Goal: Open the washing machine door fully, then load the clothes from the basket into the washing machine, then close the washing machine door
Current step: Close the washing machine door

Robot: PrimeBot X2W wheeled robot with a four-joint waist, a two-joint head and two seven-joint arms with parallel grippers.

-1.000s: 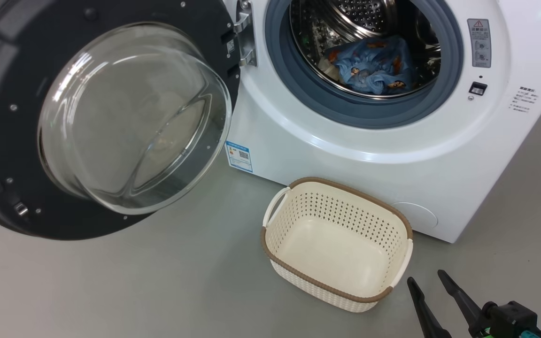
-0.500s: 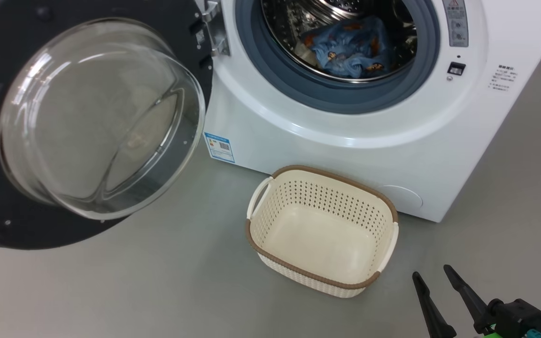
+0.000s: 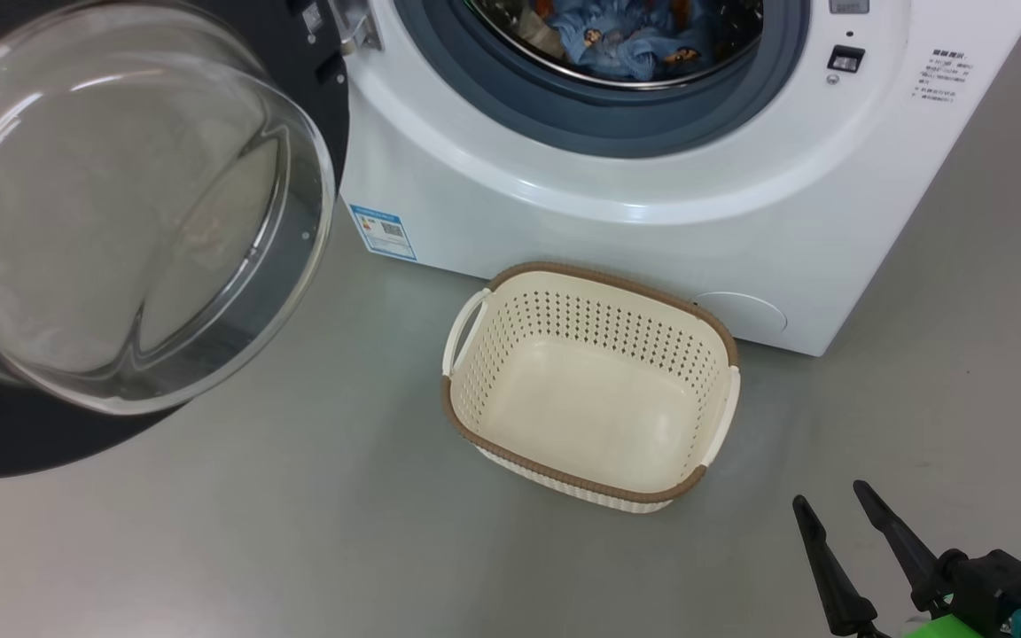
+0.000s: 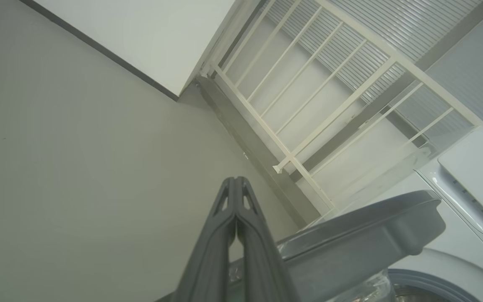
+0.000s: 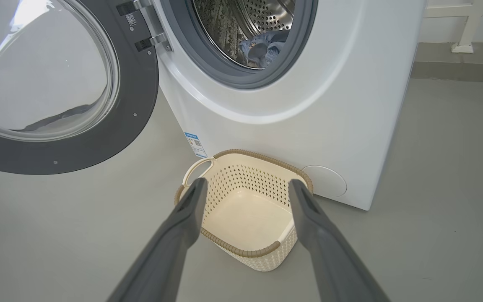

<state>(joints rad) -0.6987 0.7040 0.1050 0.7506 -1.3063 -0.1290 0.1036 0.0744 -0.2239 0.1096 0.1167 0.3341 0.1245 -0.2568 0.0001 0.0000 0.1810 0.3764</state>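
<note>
The right gripper [image 3: 830,494] is held spread, empty, at five o'clock from the basket [image 3: 564,470], bare floor [image 3: 298,532] between; the left gripper [image 4: 235,181] is clenched empty beside the washing machine door [image 4: 371,226].

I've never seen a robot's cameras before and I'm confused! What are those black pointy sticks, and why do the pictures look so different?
Those sticks are the robot's fingers: each of its two arms ends in a gripper with two. One picture comes from a camera on its head, looking down; the right gripper sits at the lower right, open, holding nothing. The other two come from cameras on its wrists, looking along the fingers. The left gripper is pinched shut, holding nothing. On the grey floor stands a cream basket with nothing inside, before the white washing machine. Its round door hangs open, and the blue bear clothes lie in the drum.
</note>
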